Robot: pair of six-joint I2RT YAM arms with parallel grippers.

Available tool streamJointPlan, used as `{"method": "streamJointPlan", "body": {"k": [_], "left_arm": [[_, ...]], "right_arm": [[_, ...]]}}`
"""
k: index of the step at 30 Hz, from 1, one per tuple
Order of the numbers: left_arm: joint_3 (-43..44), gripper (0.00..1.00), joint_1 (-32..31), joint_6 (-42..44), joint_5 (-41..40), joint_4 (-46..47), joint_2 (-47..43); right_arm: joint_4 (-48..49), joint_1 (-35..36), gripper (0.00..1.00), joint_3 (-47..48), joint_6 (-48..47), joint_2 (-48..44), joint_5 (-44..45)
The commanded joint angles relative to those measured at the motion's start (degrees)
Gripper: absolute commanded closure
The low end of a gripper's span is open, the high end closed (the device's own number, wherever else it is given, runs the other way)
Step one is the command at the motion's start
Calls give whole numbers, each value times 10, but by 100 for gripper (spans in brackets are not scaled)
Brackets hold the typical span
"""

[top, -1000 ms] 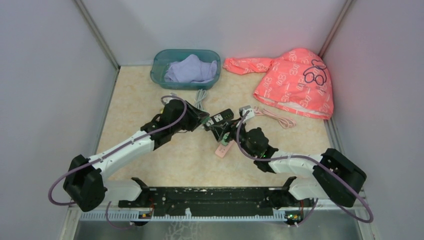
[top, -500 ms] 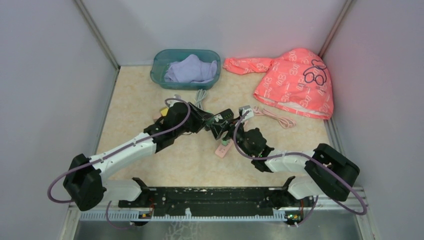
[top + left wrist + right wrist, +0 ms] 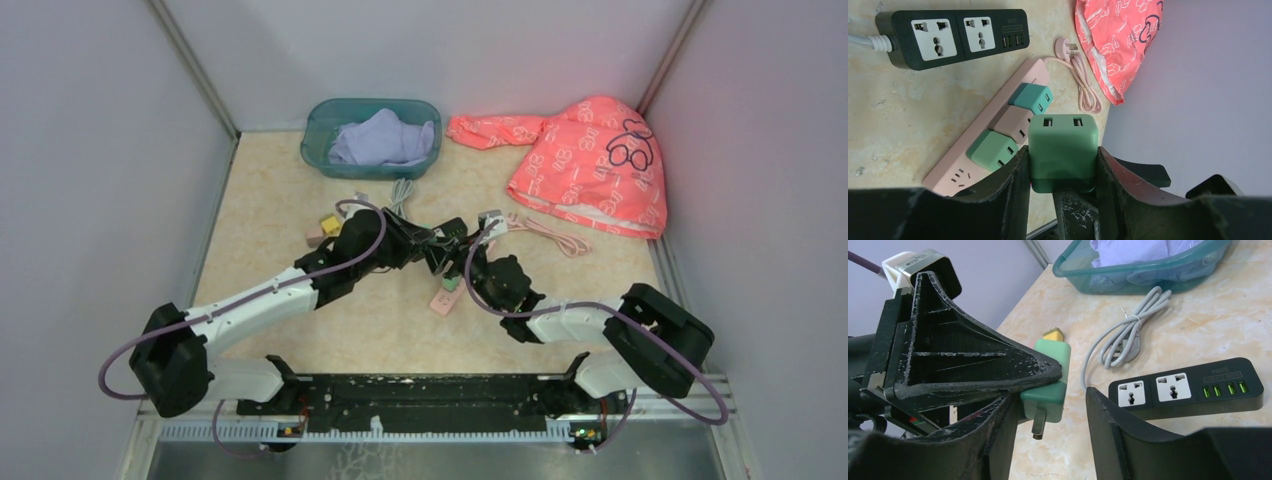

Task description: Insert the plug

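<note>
Left gripper (image 3: 1063, 167) clamped on green cube USB adapter plug (image 3: 1063, 142), prongs down near pink power strip (image 3: 950, 172), probably aiming for its free socket; right gripper (image 3: 1050, 410) jaws apart beside the plug, gripping nothing

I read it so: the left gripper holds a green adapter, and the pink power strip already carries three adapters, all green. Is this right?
Not entirely. In the left wrist view the left gripper holds a green adapter and the pink power strip carries three adapters, but only two are green; the middle adapter is pink.
</note>
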Motion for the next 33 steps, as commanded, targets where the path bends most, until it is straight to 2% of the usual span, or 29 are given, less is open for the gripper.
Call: {"method": "streamJointPlan", "body": {"k": [1, 8, 10, 12, 16, 19, 21, 25, 33], "left_arm": [[-7, 92, -10, -28, -10, 37, 5], [-30, 85, -13, -20, -19, 56, -11], [-36, 78, -13, -12, -26, 57, -21], [-40, 66, -13, 3, -36, 58, -30], [-50, 38, -13, 60, -55, 64, -52], [-62, 24, -13, 134, -60, 89, -76], [-69, 19, -13, 192, -53, 104, -93], [-95, 12, -11, 292, -38, 138, -136], [-112, 11, -2, 475, 51, 167, -194]], "right_arm": [[51, 8, 52, 24, 4, -1, 10], [55, 8, 86, 12, 2, -9, -8], [55, 8, 94, 7, 0, -14, -14], [54, 8, 100, 3, -6, -21, -24], [42, 8, 100, -1, -21, -42, -47], [38, 6, 100, -9, -39, -59, -65], [37, 0, 100, -16, -46, -71, -80], [24, -27, 100, -25, -48, -96, -141], [-43, -83, 100, -35, -75, -168, -259]]}}
